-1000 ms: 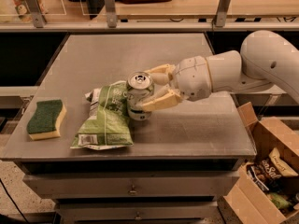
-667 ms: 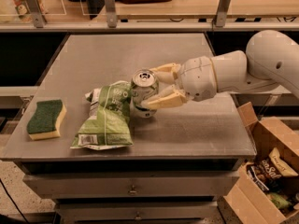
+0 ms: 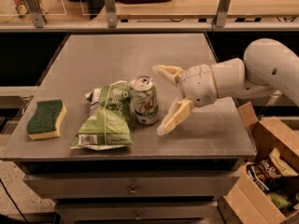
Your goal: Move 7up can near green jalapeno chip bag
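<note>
The 7up can, white and green with a silver top, stands upright on the grey table, touching the right edge of the green jalapeno chip bag. The bag lies flat and crinkled on the table's front left. My gripper is just right of the can, open, with its cream fingers spread wide and off the can. The white arm reaches in from the right.
A yellow sponge with a green top lies at the table's front left corner. An open cardboard box with snack bags sits on the floor to the right. A counter with railing posts runs behind the table.
The gripper has opened and let go of the can, and has come down a little. The can now stands free beside the bag.
</note>
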Robot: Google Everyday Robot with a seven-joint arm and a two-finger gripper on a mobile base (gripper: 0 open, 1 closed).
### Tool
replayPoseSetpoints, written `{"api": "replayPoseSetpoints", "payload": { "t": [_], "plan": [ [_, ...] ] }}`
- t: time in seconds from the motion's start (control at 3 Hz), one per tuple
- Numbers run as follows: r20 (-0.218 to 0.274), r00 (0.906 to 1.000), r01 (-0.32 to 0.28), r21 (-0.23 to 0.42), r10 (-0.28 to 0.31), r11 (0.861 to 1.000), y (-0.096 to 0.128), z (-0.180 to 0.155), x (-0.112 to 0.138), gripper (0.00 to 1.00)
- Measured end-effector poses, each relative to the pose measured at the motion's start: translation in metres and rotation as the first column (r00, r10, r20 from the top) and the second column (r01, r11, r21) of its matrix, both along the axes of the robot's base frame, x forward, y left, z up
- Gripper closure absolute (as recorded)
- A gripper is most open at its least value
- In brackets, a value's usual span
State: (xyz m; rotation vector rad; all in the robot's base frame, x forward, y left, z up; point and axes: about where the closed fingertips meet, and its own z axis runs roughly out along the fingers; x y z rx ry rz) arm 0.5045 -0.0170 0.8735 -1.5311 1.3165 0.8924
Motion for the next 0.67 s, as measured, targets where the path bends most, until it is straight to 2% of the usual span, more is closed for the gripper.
{"api": "replayPoseSetpoints", "payload": {
  "t": [0.33,0.67],
  "plan": [
    [-0.005,0.9997,0.024,-0.051,-0.024,0.998,-0.002,-0.004,0.000,0.00],
    [0.009,0.9959,0.091,-0.126,-0.090,0.988,-0.016,0.005,0.003,0.00]
  ]
}}
